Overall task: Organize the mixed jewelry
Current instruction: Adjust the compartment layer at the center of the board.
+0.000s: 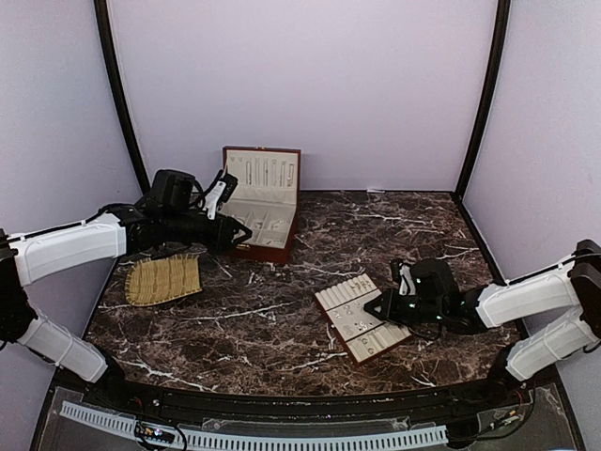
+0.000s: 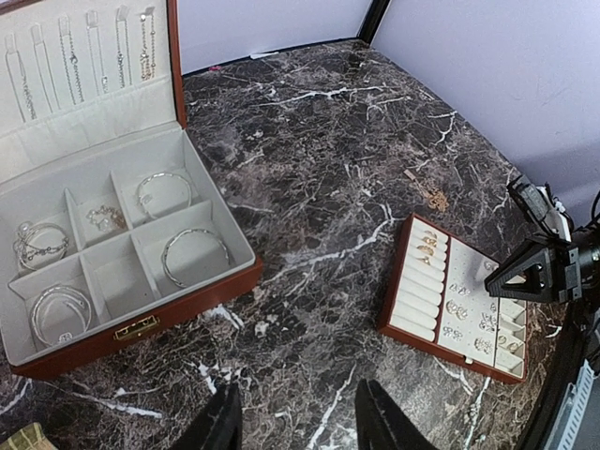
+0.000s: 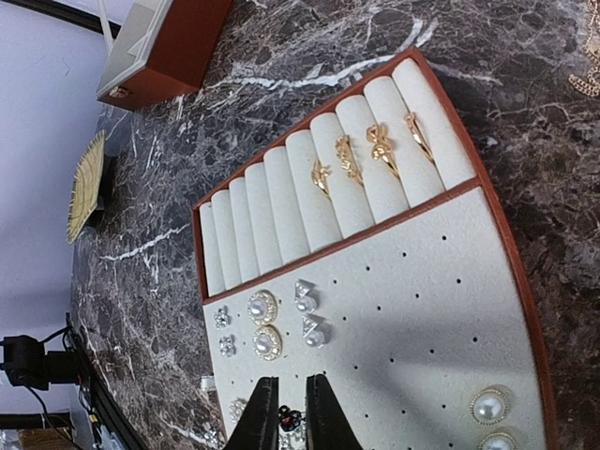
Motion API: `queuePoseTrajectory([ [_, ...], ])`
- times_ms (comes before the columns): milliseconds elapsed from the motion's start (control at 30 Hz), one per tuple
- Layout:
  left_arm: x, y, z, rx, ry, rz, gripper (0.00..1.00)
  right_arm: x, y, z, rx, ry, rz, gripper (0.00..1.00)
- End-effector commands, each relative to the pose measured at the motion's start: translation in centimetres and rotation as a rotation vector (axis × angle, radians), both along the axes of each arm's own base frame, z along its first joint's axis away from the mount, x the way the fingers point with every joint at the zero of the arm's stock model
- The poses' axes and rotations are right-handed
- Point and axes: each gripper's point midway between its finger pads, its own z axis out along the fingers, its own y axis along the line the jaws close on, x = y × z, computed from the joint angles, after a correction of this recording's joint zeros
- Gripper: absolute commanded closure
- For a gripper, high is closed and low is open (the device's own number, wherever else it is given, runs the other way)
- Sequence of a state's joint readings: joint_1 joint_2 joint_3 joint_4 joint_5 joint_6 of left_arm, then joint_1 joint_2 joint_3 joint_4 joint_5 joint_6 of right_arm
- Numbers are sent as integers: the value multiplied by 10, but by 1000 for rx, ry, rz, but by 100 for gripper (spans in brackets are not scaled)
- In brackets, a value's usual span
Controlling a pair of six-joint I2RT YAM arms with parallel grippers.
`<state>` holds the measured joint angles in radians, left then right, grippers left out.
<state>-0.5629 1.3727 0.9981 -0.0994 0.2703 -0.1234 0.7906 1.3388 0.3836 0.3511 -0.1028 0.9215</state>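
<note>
1. Jaws of the right tool [image 3: 292, 417] stand narrow, almost together, with the tips low over the middle of the tray [image 3: 412, 300]. A tiny glittering piece shows between the tips. I cannot tell whether it is pinched.
2. The tray is cream with a brown rim and lies flat and skewed on the right side of the table [image 1: 282, 310]. Pearl and crystal studs [image 3: 262, 307] sit in its holed panel. Four gold rings [image 3: 370, 155] are slotted in the padded rolls beyond.
3. A small loose gold piece [image 2: 436, 199] lies on the marble just past the tray.
4. On the left side a woven mat [image 1: 164, 279] lies flat, near the box [image 2: 141, 328] but apart from it.
5. The left tool [image 2: 295, 422] hovers over the table just in front of the box. Its jaws are wide with nothing between them.
6. Farthest back, the red-brown box is open with its lid raised. Thin chains [image 2: 94, 47] hang inside the lid. Silvery bangle hoops [image 2: 192, 232] lie in four of the cream compartments, and a smaller piece lies in a little middle one.
</note>
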Motion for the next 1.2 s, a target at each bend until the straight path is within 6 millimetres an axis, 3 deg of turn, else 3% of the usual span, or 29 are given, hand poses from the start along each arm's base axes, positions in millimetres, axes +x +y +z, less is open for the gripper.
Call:
queuePoseTrajectory([
  [0, -1, 7, 5, 25, -27, 4, 56, 2, -5, -3, 2, -10, -22, 90],
  [400, 0, 5, 2, 31, -20, -7, 55, -2, 2, -11, 17, 15, 16, 90],
  [1167, -2, 3, 1, 27, -22, -26, 55, -7, -4, -16, 12, 31, 3, 93],
])
